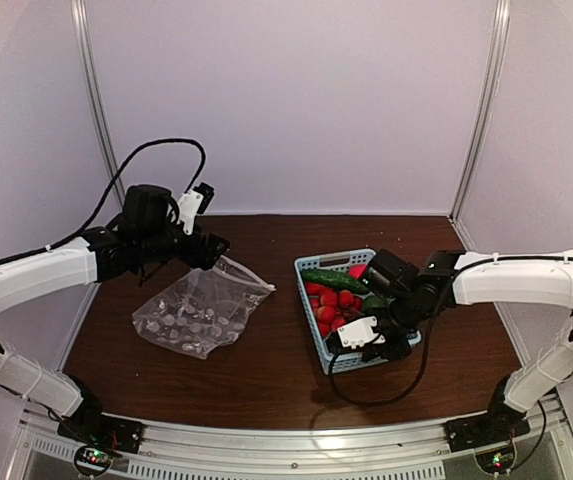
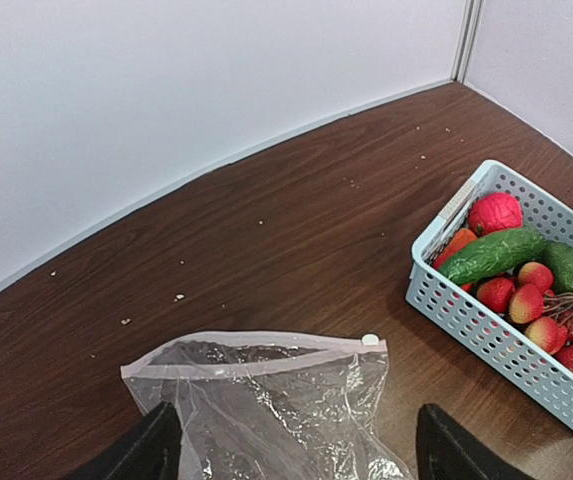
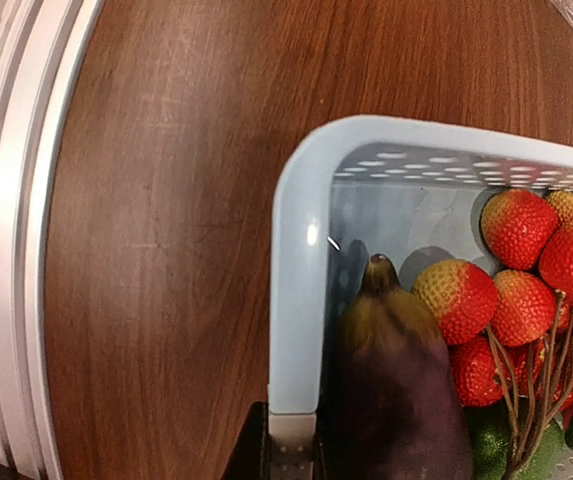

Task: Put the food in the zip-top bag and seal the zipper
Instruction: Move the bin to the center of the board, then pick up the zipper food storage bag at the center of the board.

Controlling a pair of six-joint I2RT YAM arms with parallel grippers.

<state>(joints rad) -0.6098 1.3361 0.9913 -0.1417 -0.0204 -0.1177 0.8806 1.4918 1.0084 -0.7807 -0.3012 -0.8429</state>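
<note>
The clear zip-top bag [image 1: 201,312] lies flat on the dark table, left of centre. Its pale zipper [image 2: 256,355] runs along the far edge, gaping slightly, with a white slider [image 2: 369,340] at the right end. My left gripper [image 2: 296,455] hovers open over the bag, its black fingers [image 2: 146,450] wide apart. The food fills a light blue basket [image 1: 331,262]: cucumber [image 2: 491,255], green pepper [image 2: 566,265], lychees [image 3: 456,300] and a dark eggplant [image 3: 396,390]. My right gripper [image 3: 293,450] is shut on the basket's near wall [image 3: 296,300], beside the eggplant.
White booth walls enclose the table at the back and both sides. A metal rail [image 3: 6,250] runs along the near edge, close to the basket's corner. Small crumbs [image 2: 179,297] dot the wood behind the bag.
</note>
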